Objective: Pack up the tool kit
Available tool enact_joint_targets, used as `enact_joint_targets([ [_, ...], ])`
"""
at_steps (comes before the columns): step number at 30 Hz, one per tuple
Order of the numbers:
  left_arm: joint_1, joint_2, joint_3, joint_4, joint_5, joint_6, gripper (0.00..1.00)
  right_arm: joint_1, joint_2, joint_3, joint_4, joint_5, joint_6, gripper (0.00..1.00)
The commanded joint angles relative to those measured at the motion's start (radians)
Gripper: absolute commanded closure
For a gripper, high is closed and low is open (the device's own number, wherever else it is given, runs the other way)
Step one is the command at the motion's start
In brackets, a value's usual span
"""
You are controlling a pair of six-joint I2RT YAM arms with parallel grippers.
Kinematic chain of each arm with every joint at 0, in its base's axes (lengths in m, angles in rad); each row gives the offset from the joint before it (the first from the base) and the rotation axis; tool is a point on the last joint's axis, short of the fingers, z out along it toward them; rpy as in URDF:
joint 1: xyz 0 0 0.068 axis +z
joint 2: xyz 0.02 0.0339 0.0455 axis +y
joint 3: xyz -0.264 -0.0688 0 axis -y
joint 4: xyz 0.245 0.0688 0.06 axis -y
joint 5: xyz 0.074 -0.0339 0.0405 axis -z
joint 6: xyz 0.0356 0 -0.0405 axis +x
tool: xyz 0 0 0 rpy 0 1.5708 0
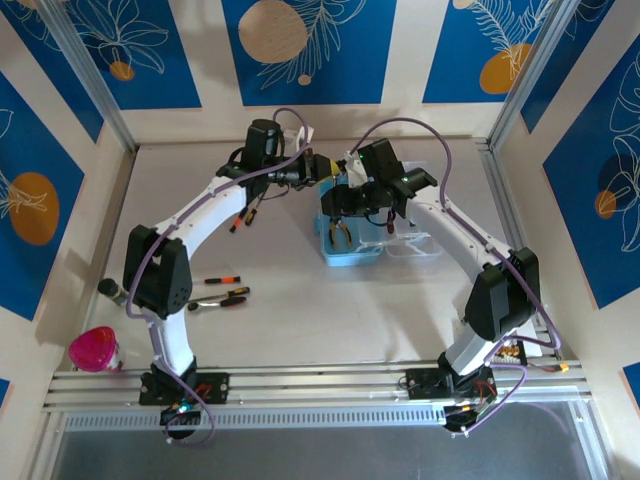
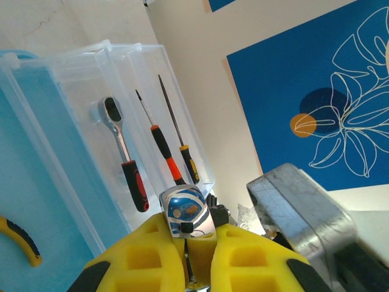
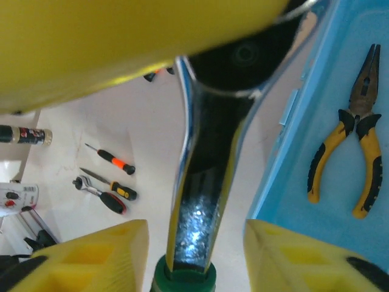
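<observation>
Tool kit case: light-blue tray, open, centre-right of top view on bench. Clear lid extends to its right, joined to the tray.

Pliers, yellow-black grips, lie inside the blue tray, at right of rt wrist view.

Wrench: chrome, held in the air just upper left of the case.
- Left fingers: closed tight, pinching one shiny end of the wrench, bottom centre of left wrist view.
- Right fingers: part-open, one on either side of the shaft. Gap visible on both sides, no contact seen. Green collar at the shaft's lower end, bottom centre of frame.

Loose on bench, lower left of rt wrist view, well apart from case:
- orange-black screwdriver
- yellow-black screwdriver
- ratchet w/ red-black handle, just beside the yellow-black one

Three tools w/ the same handle colours show across the clear lid in left wrist view. Cannot tell if they are behind it or reflected.

More small red/orange-handled tools lie upper left of centre in top view, near left arm.

Pink cup stands lower left of top view, by the rail.
</observation>
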Motion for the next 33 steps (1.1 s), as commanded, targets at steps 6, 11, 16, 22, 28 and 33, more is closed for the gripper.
enact_joint_targets([
  [6, -0.012, -0.067, -0.044, 0.084, 0.035, -0.014, 1.00, 0.009, -0.004, 0.049, 0.013, 0.044, -0.012, 1.00],
  [11, -0.010, -0.071, -0.032, 0.044, 0.022, 0.019, 0.83, 0.007, -0.014, 0.043, 0.008, 0.062, -0.016, 1.00],
  [16, 0.022, -0.105, 0.005, -0.187, -0.112, 0.176, 0.25, -0.013, -0.029, 0.052, -0.047, 0.126, -0.038, 1.00],
  [22, 0.133, -0.169, 0.028, -0.536, -0.445, 0.361, 0.00, -0.047, 0.000, 0.083, -0.181, 0.299, -0.076, 1.00],
  [28, 0.195, -0.227, -0.062, -0.656, -0.617, 0.442, 0.00, -0.064, 0.109, 0.158, -0.314, 0.489, -0.069, 1.00],
  [33, 0.202, -0.255, -0.149, -0.646, -0.631, 0.448, 0.00, -0.082, 0.171, 0.190, -0.336, 0.551, -0.044, 1.00],
])
